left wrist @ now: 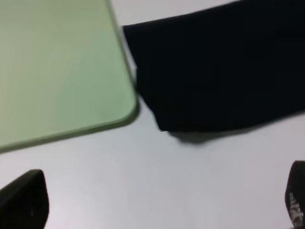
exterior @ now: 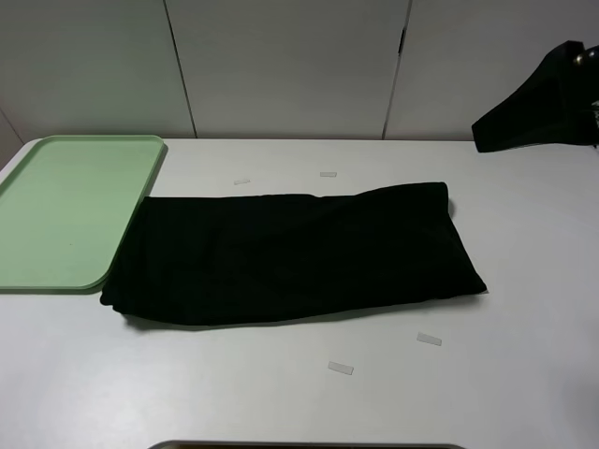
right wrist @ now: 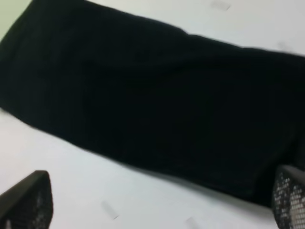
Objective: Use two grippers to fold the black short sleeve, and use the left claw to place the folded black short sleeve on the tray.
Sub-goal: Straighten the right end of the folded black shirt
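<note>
The left claw [left wrist: 159, 200] hovers over bare table [left wrist: 95, 176], fingers wide apart and empty. The right gripper [right wrist: 157, 205] is equally spread and holds nothing. Just ahead of the left claw lies one end corner of the black short sleeve [left wrist: 224, 71], lying just beside the tray [left wrist: 57, 71]. The rest of the long flat band stretches beneath and ahead of the right gripper. The cloth looks light, limp and prone to sagging, so each end corner is probably best pinched through all layers.
</note>
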